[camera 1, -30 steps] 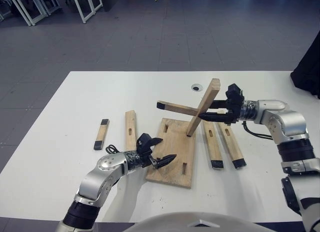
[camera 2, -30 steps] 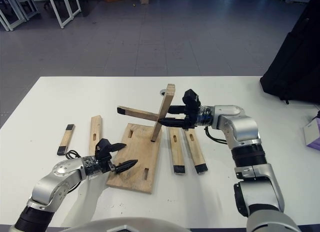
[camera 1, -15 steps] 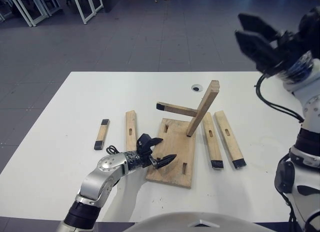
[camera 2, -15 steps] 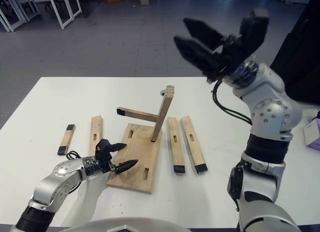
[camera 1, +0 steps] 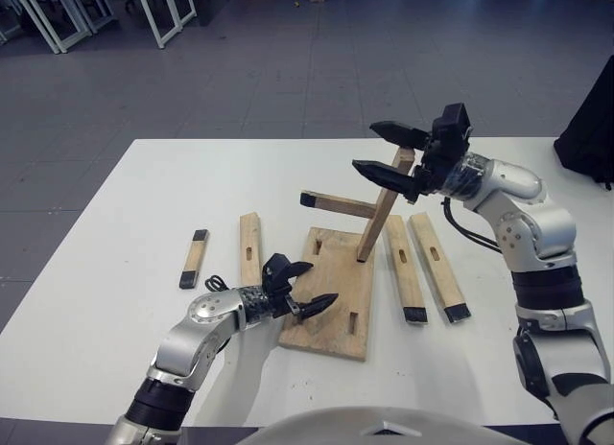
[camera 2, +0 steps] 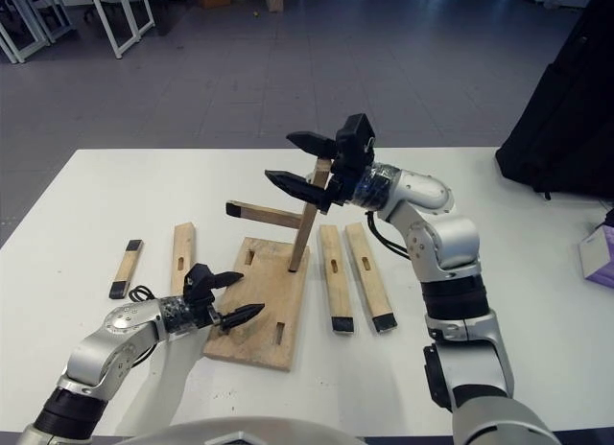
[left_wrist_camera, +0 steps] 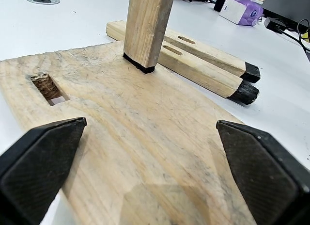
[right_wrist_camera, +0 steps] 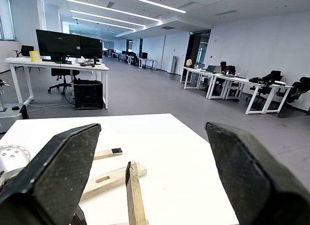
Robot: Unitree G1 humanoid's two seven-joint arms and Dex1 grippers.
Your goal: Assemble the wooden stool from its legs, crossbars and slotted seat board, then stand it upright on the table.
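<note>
The slotted seat board (camera 1: 331, 301) lies flat near the middle of the white bench (camera 1: 115, 224). One leg (camera 1: 382, 215) stands in a slot at the board's far end, leaning to the right. A crossbar (camera 1: 336, 206) juts from partway up the leg toward the left, its dark-tipped end hanging in the air.

Two more legs (camera 1: 403, 269) (camera 1: 436, 268) lie side by side on the bench just right of the board, dark ends toward the robot. Another slotted leg (camera 1: 250, 249) lies just left of the board. A short crossbar (camera 1: 194, 258) rests farther left, apart from the rest. A round grommet hole (camera 1: 377, 166) sits in the bench beyond the standing leg.

The left pincer (camera 1: 322, 283) is low at the board's near left edge. Its fingers are spread wide and hold nothing, and the board's surface runs between them.

The right pincer (camera 1: 364, 146) is raised beside the top of the leaning leg. It is wide open and grips nothing. I cannot tell whether it touches the wood.
</note>
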